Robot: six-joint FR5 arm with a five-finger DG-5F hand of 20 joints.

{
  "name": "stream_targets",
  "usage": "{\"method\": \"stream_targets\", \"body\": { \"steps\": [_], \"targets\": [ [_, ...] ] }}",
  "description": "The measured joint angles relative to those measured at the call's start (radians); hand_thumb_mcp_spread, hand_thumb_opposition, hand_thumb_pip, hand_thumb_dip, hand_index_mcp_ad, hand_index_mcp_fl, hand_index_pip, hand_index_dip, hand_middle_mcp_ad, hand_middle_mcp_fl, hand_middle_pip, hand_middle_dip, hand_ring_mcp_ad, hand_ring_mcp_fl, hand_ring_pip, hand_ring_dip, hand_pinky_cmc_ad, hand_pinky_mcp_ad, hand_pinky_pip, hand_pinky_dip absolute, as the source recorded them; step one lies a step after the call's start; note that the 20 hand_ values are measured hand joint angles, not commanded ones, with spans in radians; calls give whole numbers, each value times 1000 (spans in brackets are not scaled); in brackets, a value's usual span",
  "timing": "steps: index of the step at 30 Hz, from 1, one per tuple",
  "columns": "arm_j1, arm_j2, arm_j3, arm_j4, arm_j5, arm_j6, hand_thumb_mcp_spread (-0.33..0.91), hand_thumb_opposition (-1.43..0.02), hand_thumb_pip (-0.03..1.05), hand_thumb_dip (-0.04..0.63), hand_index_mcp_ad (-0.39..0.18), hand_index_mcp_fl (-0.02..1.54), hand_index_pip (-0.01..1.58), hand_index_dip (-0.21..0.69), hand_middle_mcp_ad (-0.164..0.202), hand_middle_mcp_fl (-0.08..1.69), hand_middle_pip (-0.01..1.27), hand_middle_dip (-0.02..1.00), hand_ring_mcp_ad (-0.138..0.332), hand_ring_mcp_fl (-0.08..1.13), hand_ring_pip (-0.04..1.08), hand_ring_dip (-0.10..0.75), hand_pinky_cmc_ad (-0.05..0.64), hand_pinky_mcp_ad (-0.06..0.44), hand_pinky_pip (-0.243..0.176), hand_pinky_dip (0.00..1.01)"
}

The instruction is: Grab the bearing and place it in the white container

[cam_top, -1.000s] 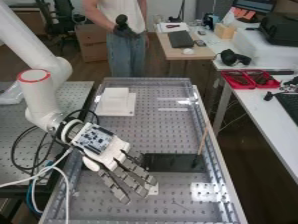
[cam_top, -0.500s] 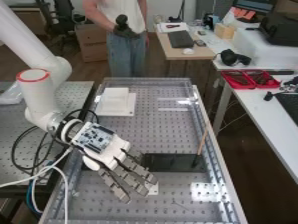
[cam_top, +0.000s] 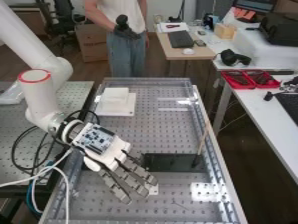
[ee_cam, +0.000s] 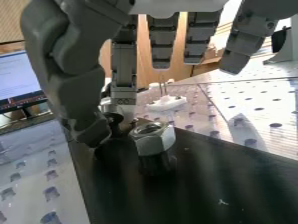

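Note:
The hand (cam_top: 106, 150) is over the bench's left half in the high view, fingers straight and reaching past the black plate's left end. In the wrist view the hand (ee_cam: 70, 75) has its thumb hanging close beside a silver hexagonal metal piece (ee_cam: 153, 139), which stands upright on the black plate (ee_cam: 199, 185); whether this is the bearing I cannot tell. A dark round thing is partly hidden behind the thumb tip. The fingers hang straight beyond the metal piece and hold nothing. A white square block (cam_top: 115, 95) on a flat white base, possibly the container, sits at the bench's far left.
A thin wooden stick (cam_top: 203, 140) leans at the right end of the black plate (cam_top: 174, 162). A small white piece (cam_top: 153, 190) lies by the fingertips. Metal rails (cam_top: 216, 150) edge the perforated bench. Cables loop beside the arm. Red trays (cam_top: 249, 79) stand on the right table.

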Motion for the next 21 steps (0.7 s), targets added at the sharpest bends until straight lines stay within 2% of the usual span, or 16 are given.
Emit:
{"method": "stream_targets", "body": {
  "steps": [21],
  "targets": [
    [-1, 3, 4, -7, -2, 11, 468, -829, 562, 298, -106, 227, 1407, 230, 72, 61, 133, 202, 129, 12, 108, 96, 360, 278, -42, 180]
  ]
}}
